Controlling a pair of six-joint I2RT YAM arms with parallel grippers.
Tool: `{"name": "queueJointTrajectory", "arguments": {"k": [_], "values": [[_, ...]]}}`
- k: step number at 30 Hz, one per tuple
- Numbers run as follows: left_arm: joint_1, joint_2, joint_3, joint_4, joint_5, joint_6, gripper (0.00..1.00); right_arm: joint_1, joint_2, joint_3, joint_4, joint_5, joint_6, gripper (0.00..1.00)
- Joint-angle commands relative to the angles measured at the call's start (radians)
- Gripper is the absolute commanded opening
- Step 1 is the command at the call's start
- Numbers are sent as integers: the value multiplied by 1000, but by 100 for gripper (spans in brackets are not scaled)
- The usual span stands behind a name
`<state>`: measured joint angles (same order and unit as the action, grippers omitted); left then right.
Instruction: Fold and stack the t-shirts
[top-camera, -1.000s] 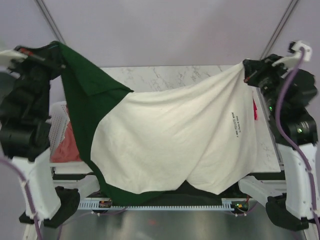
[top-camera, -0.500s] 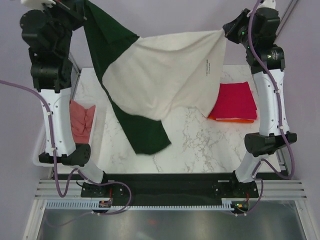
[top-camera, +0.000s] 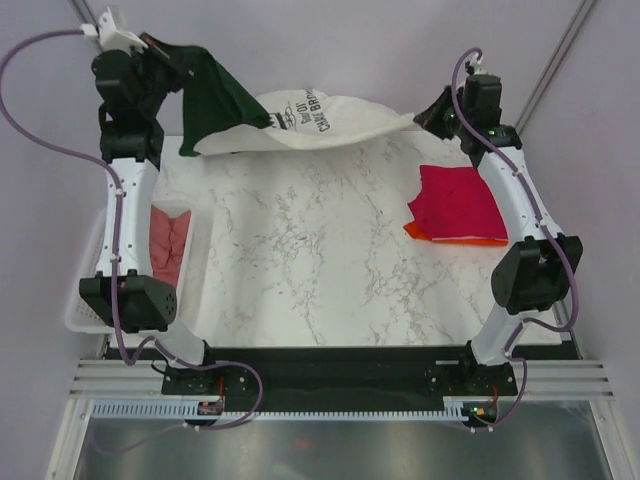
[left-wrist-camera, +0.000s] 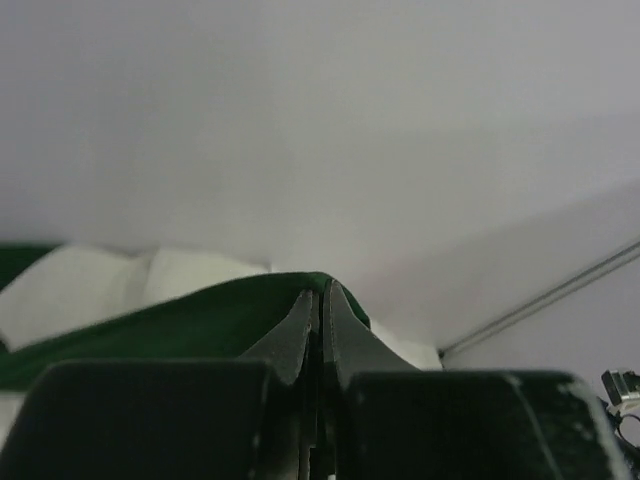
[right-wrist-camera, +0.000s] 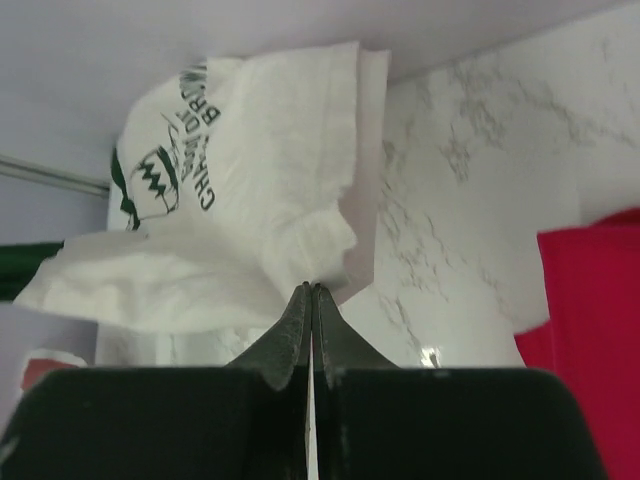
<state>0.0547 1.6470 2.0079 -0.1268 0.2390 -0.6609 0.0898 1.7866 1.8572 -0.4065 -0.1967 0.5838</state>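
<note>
The cream t-shirt (top-camera: 330, 122) with dark green sleeves (top-camera: 215, 100) hangs stretched along the table's far edge, its black print (top-camera: 305, 108) facing up. My left gripper (top-camera: 160, 48) is at the back left, raised, shut on the green cloth (left-wrist-camera: 180, 325); its tips (left-wrist-camera: 322, 290) pinch a fold. At the back right, my right gripper (top-camera: 425, 110) is shut on the cream hem (right-wrist-camera: 260, 180), tips together (right-wrist-camera: 313, 288). A folded magenta t-shirt (top-camera: 460, 205) lies on an orange one (top-camera: 412, 230) at the right. A salmon-pink t-shirt (top-camera: 170, 240) lies in the basket.
A white lattice basket (top-camera: 85, 310) stands on the table's left end. The marble table top (top-camera: 320, 260) stretches between the basket and the folded stack. A purple wall closes the back, with slanted poles at both corners.
Both arms swung lower and toward the table's far edge, carrying the cream shirt with them. It now hangs lower, with the print turned up.
</note>
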Motion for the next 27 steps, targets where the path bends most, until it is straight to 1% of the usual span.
{"name": "queueJointTrajectory", "arguments": {"k": [1, 2, 3, 5, 6, 9, 10, 12, 13, 15, 16, 17, 19, 20, 21, 23, 24, 27], "values": [[5, -179, -204, 42, 59, 4, 2, -1, -76, -162, 106, -30, 1, 0], [2, -217, -268, 47, 59, -2, 2, -1, -93, -276, 145, -21, 1, 0], [0, -307, -399, 46, 53, -6, 2, -1, -136, -336, 167, -20, 7, 0], [2, -402, -541, 42, 13, -29, 2, -2, -174, -453, 236, -23, 10, 0], [2, -490, -672, 42, 2, -35, 2, -1, -206, -549, 244, -18, 8, 0], [2, -613, -825, -8, -23, -39, 2, -1, -275, -726, 278, -14, -9, 0], [4, -694, -907, -26, -21, -36, 2, -2, -295, -768, 284, -12, -21, 0], [4, -778, -980, -84, -36, -36, 2, -1, -360, -879, 291, 0, -38, 0], [2, -858, -1041, -100, -47, -39, 2, -1, -383, -913, 291, 6, -53, 0], [2, -946, -1115, -144, -50, -42, 2, -1, -465, -1009, 284, 22, -62, 0], [2, -1023, -1130, -163, -56, -40, 2, -2, -495, -1038, 278, 23, -67, 0], [4, -1059, -1143, -190, -64, -40, 2, -2, -524, -1093, 275, 28, -68, 0], [2, -1125, -1164, -270, -73, -36, 2, -1, -614, -1142, 264, 34, -73, 0], [2, -1183, -1170, -292, -73, -34, 2, -2, -645, -1186, 250, 36, -75, 0], [2, -1213, -1184, -312, -76, -36, 2, -1, -703, -1205, 244, 36, -75, 0], [2, -1286, -1198, -364, -76, -39, 2, 1, -757, -1253, 221, 34, -75, 0], [2, -1303, -1212, -379, -70, -37, 2, -1, -804, -1266, 213, 36, -73, 0], [2, -1354, -1251, -415, -52, -46, 2, 1, -875, -1313, 198, 31, -68, 1]]}}
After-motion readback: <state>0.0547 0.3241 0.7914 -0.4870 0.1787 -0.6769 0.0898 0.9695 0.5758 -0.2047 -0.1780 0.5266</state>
